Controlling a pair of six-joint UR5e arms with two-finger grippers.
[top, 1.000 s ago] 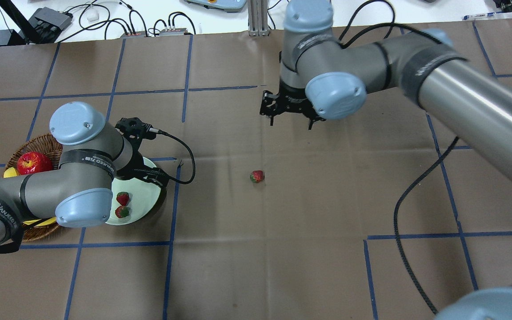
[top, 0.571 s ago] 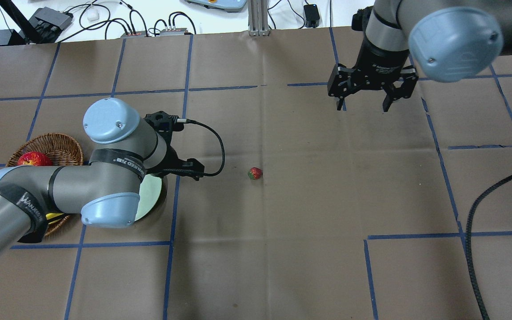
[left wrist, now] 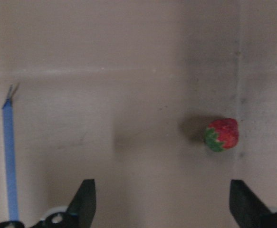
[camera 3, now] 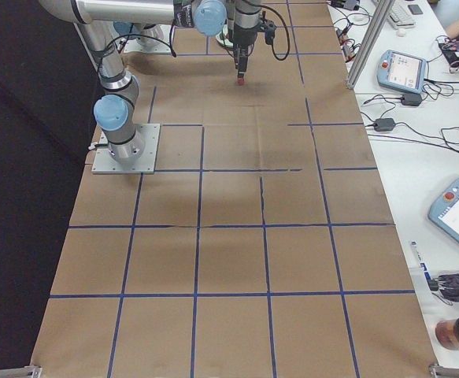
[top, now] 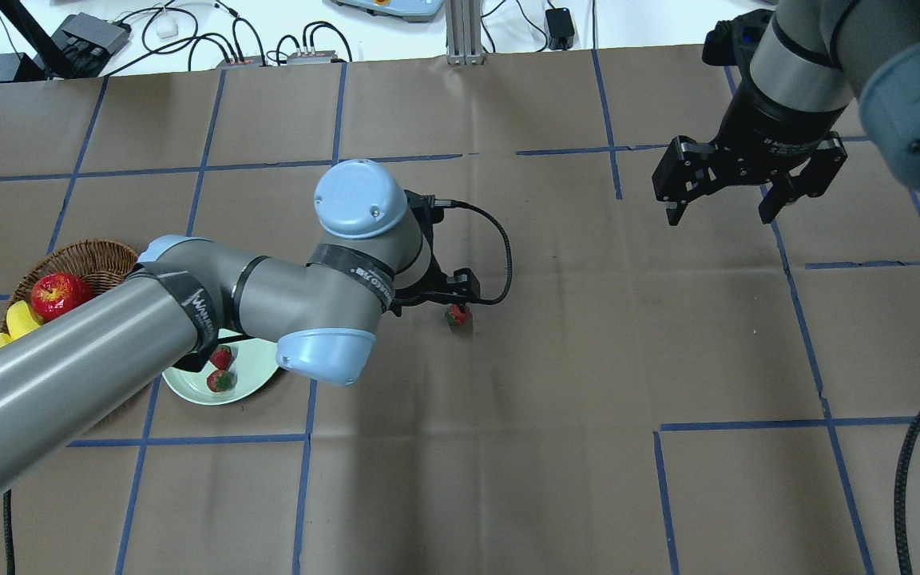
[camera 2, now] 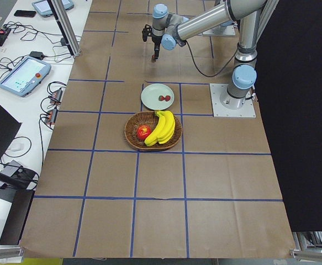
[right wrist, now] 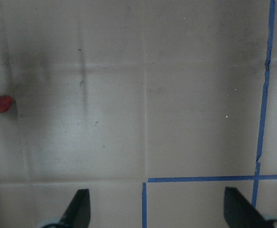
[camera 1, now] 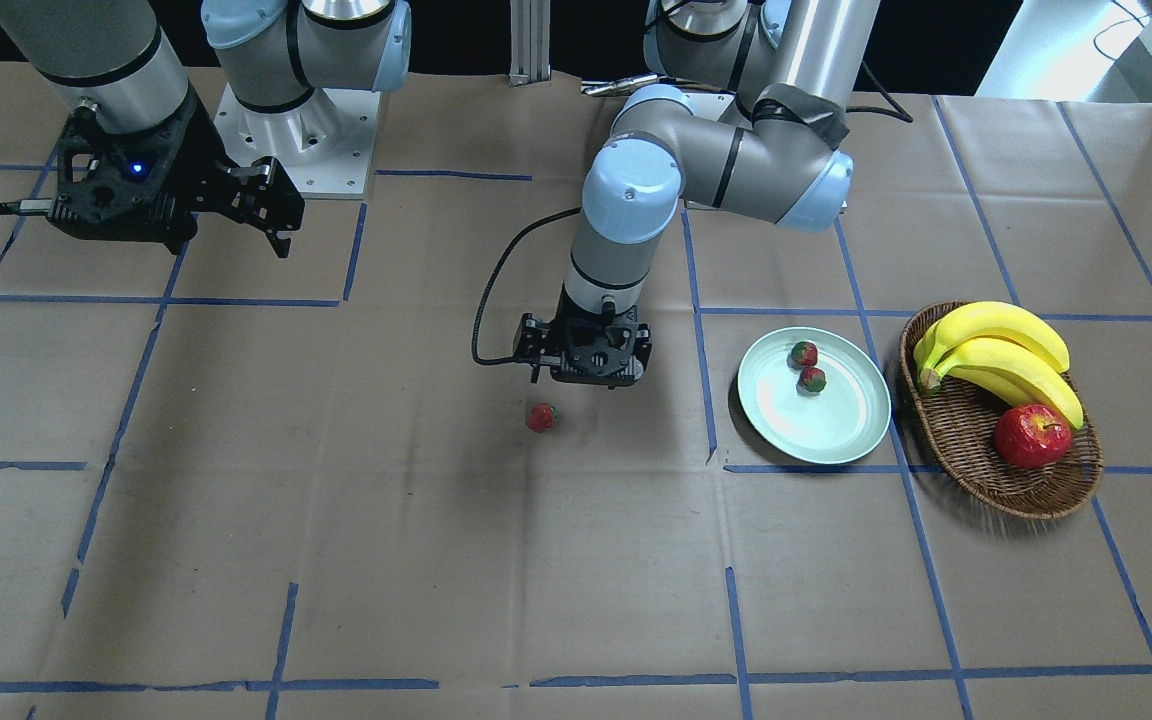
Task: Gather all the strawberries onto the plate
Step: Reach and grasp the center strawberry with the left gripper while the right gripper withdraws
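Note:
One strawberry [top: 458, 316] lies loose on the brown paper mid-table; it also shows in the front view [camera 1: 540, 417] and the left wrist view [left wrist: 222, 134]. Two more strawberries [camera 1: 803, 353] [camera 1: 813, 379] lie in the mint-green plate [camera 1: 816, 440], which also shows in the overhead view [top: 256, 366]. My left gripper [left wrist: 162, 209] is open and empty, hovering just beside the loose strawberry, which sits ahead of its right finger. My right gripper [top: 719, 216] is open and empty, high over the far right of the table.
A wicker basket [camera 1: 966, 445] with bananas [camera 1: 1006, 350] and a red apple [camera 1: 1032, 436] stands right beside the plate. My left arm reaches across above the plate and basket in the overhead view. Cables and devices lie past the far table edge.
My left arm has swung from over the plate to the loose strawberry. My right arm has drawn back to the far right. The strawberries have not moved.

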